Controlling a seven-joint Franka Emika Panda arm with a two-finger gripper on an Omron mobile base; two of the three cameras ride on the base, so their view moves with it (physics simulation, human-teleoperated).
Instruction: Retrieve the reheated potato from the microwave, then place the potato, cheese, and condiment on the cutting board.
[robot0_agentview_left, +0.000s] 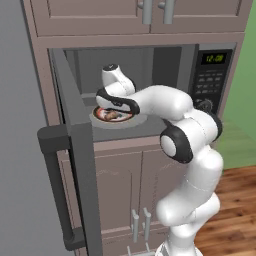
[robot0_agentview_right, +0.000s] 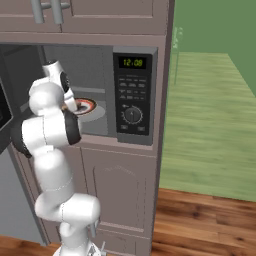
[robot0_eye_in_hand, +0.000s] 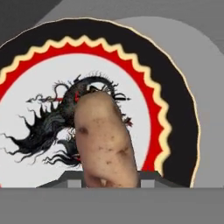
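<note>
Potato (robot0_eye_in_hand: 104, 140) — a brown, speckled oblong lying on a decorated plate (robot0_eye_in_hand: 173, 100), shown closest in the hand view, where its near end runs down between the two finger tips. The jaws are narrowed onto the potato and appear to hold it; it has not left the plate. Beneath it the plate carries a white centre with a black dragon figure, ringed by a red and yellow zigzag band and a black rim. The plate in turn sits on the grey turntable inside the microwave (robot0_agentview_left: 212, 75), whose door (robot0_agentview_left: 75, 150) stands swung wide toward the camera in the left base view, handle foremost. The arm reaches into the cavity with the gripper (robot0_agentview_left: 114, 113) low over the plate. To the right of the opening, the keypad panel with its green clock digits and round knob.

Risks, as judged from here: the hold is on one end of a rounded body, so the potato may pivot or slip on lifting — or drag the plate. On withdrawal, the arm could strike the cavity frame or door.
</note>
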